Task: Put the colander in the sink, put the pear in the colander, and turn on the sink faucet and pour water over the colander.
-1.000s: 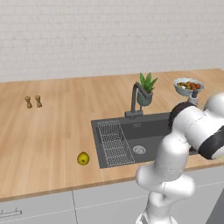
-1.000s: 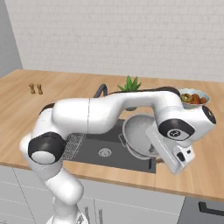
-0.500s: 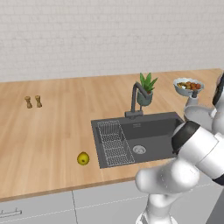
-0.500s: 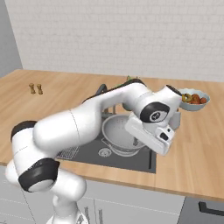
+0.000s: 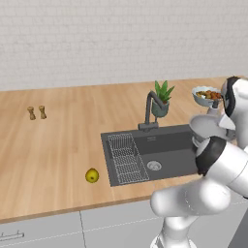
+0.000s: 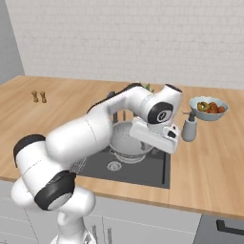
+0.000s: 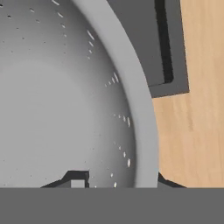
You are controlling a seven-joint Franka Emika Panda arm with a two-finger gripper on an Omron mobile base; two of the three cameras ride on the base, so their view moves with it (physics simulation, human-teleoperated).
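Note:
In the right base view the light grey colander (image 6: pixel 125 139) hangs just above the dark sink (image 6: pixel 147 169), tilted a little. My gripper (image 7: pixel 120 179) is shut on the colander (image 7: pixel 57 100): its rim runs between the two fingertips (image 7: pixel 77 177), one inside the bowl and one outside. Below the rim lies the sink (image 7: pixel 135 35) and the wooden counter. The yellow-green pear (image 5: pixel 92 175) lies on the counter left of the sink (image 5: pixel 169 145), near the front edge. The dark sink faucet (image 5: pixel 150 109) stands behind the basin, spout bent forward. No water runs.
A pale fruit bowl (image 6: pixel 208 107) and a grey soap dispenser (image 6: pixel 189 128) stand right of the sink. A potted plant (image 5: pixel 162 97) sits beside the faucet. Two small shakers (image 5: pixel 37 112) stand far left on the counter. A wire rack (image 5: pixel 127 157) fills the sink's left part.
My arm has swung left, carrying the colander from the sink's right edge to above the right part of the basin. The pear has not moved.

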